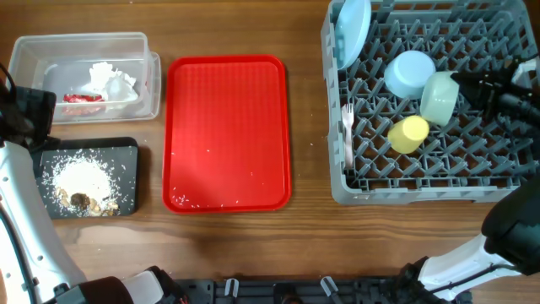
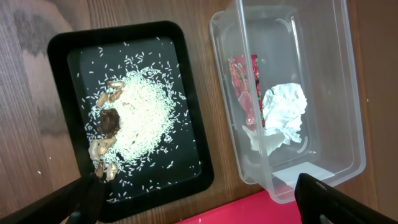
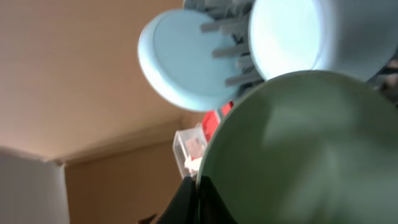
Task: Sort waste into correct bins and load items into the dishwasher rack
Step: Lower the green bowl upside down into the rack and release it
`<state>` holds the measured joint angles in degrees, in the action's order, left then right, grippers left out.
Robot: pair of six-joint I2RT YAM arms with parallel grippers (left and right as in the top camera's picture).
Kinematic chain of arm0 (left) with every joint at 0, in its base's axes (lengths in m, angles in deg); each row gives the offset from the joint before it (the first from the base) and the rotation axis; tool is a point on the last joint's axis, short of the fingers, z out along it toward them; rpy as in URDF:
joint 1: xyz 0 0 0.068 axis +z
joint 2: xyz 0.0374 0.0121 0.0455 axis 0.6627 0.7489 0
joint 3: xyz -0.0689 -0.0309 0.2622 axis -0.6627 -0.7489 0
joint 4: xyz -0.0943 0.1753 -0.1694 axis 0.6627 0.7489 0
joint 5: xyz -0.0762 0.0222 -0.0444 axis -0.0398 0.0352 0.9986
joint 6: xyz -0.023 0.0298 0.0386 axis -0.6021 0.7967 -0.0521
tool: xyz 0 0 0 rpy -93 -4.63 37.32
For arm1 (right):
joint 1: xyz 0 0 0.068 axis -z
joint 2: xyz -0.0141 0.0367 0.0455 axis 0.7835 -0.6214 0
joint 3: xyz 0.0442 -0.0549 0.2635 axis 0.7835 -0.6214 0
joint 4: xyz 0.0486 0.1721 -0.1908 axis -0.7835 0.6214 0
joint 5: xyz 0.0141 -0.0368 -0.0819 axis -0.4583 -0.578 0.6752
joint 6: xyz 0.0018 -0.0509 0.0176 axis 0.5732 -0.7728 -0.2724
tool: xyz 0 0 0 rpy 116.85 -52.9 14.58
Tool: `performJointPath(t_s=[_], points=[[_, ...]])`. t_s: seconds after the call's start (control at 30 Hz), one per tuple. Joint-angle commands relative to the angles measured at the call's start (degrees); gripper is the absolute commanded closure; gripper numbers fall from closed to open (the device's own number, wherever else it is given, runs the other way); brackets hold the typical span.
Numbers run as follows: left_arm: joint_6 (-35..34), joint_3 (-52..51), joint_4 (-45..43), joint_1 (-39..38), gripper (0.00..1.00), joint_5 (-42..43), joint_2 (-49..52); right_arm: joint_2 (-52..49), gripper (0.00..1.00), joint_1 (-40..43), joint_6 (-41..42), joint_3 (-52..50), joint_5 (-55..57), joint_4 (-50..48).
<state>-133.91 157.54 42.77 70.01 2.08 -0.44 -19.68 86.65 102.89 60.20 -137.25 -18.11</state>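
Observation:
The dishwasher rack (image 1: 506, 181) holds the pale blue plate (image 1: 353, 32) upright, the pale blue bowl (image 1: 410, 73), the pale green small bowl (image 1: 439, 97), the yellow cup (image 1: 408, 133) and the white fork (image 1: 347, 127). I cannot make out the spoon. My right gripper (image 1: 469, 84) is pinched on the green bowl's rim (image 3: 298, 149), its fingers (image 3: 198, 190) nearly together. The clear tub (image 1: 25, 52) holds the napkin (image 2: 285, 112) and the red wrapper (image 2: 244, 87). The black tray (image 2: 68, 56) holds the brown scraps (image 2: 109, 121) and whitish grains. My left gripper (image 2: 198, 186) is open and empty above the two bins.
The flat red tray (image 1: 226, 131) lies mid-table with a few crumbs on it. The left arm (image 1: 25, 114) hangs over the table's left edge between the tub and the black tray. The rack's pegs stand all round the dishes.

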Motion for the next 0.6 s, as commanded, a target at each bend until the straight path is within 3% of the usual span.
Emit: performJointPath(t_s=[0.0, 0.13, 0.27, 0.57], points=[[-0.72, 0.0, 0.04, 0.26, 0.0, -0.35, 0.13, -0.11, 0.96, -0.15, -3.56, -0.07, -7.28, 0.37], [-0.72, 0.0, 0.04, 0.26, 0.0, -0.35, 0.13, -0.11, 0.96, -0.07, -3.74, -0.07, -6.86, 1.11], [-0.72, 0.0, 0.04, 0.26, 0.0, -0.33, 0.13, -0.11, 0.96, 1.66, -0.79, -0.07, 1.73, -3.37], [-0.72, 0.0, 0.04, 0.26, 0.0, -0.33, 0.13, -0.79, 0.96, 5.18, 5.29, -0.07, 1.38, -12.11]])
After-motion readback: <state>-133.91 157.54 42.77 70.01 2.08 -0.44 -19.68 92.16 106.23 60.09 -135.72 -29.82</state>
